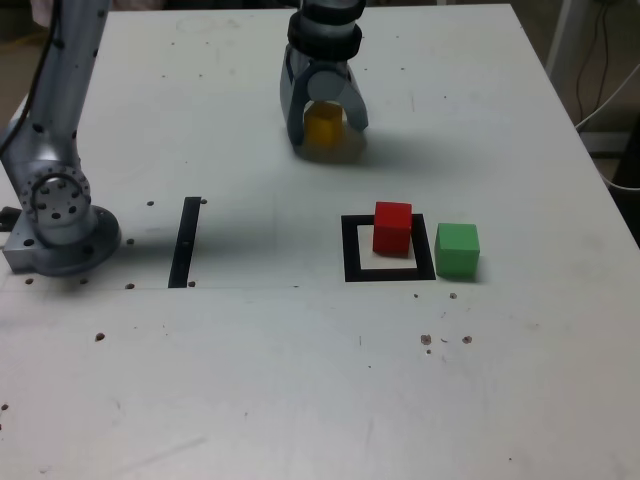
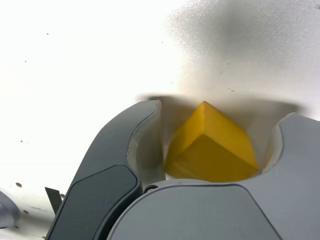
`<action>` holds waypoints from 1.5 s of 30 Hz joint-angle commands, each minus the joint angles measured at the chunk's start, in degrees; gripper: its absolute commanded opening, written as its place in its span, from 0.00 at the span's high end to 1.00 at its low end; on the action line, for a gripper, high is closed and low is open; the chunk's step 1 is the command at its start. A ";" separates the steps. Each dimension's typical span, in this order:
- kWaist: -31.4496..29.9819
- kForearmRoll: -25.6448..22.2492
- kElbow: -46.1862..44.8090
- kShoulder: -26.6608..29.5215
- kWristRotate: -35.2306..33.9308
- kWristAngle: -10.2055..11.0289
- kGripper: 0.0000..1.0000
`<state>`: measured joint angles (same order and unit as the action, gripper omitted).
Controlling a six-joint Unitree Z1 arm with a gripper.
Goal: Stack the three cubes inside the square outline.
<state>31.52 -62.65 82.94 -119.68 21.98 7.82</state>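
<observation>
In the exterior view we are lowering our gripper around the yellow cube, far side of the white table; in the wrist view our jaws are standing partly open on either side of it, and we cannot tell whether both are touching. The red cube is sitting within the square outline, and the green cube is resting just beside its right edge.
</observation>
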 commanded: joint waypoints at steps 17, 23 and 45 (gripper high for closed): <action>-2.12 -2.98 2.12 2.50 -0.39 -0.70 0.70; -8.40 -7.91 6.89 5.15 -2.53 -1.25 0.70; -32.92 -16.72 15.50 6.84 -18.18 -2.20 0.70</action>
<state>-1.06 -79.52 98.08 -111.92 4.12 5.59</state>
